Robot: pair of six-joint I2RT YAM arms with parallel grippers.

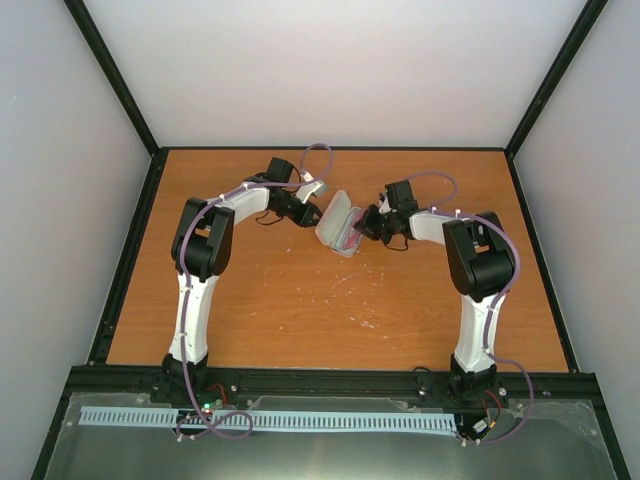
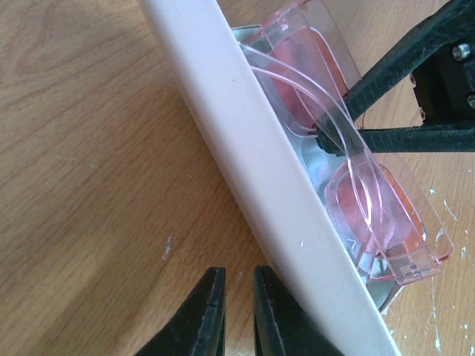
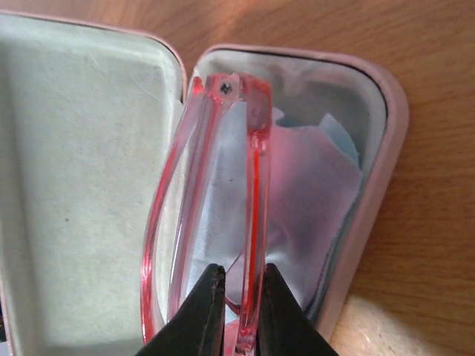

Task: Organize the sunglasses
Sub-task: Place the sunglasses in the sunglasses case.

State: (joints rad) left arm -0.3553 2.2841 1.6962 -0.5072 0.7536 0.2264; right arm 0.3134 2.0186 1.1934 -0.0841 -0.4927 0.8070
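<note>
Half done | my right pincer (image 3: 239,285) grips translucent red-pink sunglasses (image 3: 256,185) in open pink oblong case (image 3: 74,148) | left pincer (image 2: 239,297) closed, empty | release, closing remain

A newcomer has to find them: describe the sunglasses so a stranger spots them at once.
Look to the far middle of the orange table, where a pink case lies open. The sunglasses stand folded in its right half, pinched by the right claw. Their thin see-through red-pink frame sets them apart from the pale blue cloth beneath.
</note>
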